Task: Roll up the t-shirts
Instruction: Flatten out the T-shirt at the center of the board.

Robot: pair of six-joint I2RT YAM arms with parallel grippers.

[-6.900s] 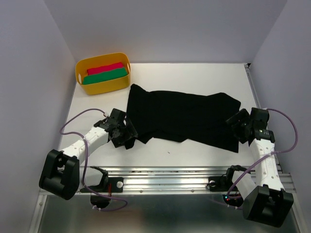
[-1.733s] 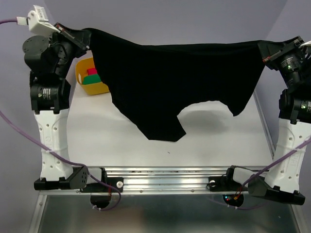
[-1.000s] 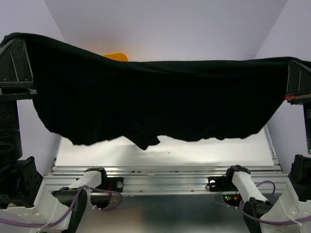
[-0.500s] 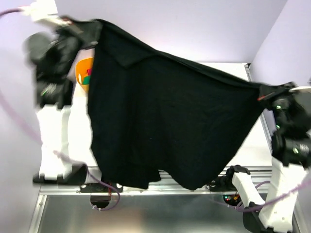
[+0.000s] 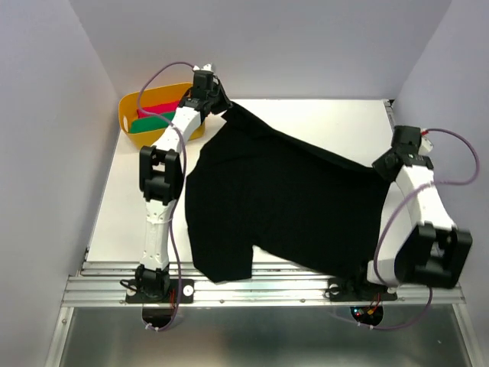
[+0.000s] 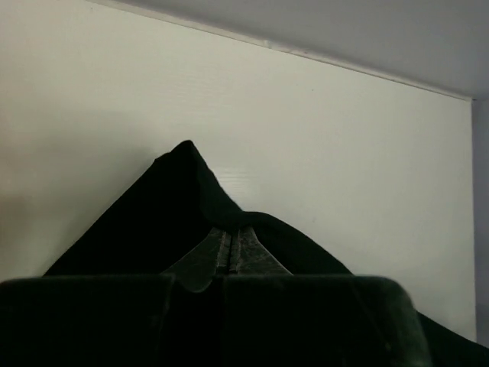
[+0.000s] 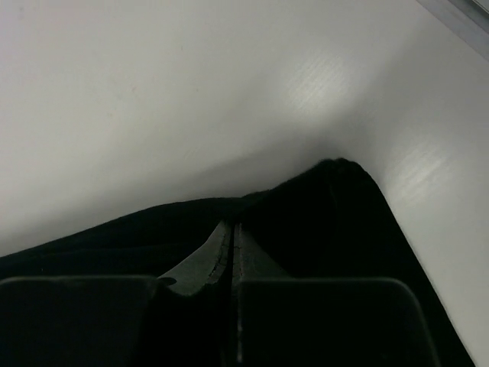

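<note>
One t-shirt (image 5: 283,206), clenched by left end effector (image 5: 223,105) and right end effector (image 5: 380,163), beside tub (image 5: 153,88).

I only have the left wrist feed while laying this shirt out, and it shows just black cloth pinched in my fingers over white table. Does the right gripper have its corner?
Observer: Yes. The right wrist view shows the right gripper shut on the t-shirt, well above the table.
Operator: Is the shirt lying spread out?
Observer: Mostly, in the top view, though its near edge overlaps the metal rail.
Operator: Anything close to my left gripper?
Observer: The left gripper sits right beside the yellow tub, which holds a red roll and a green roll.
</note>
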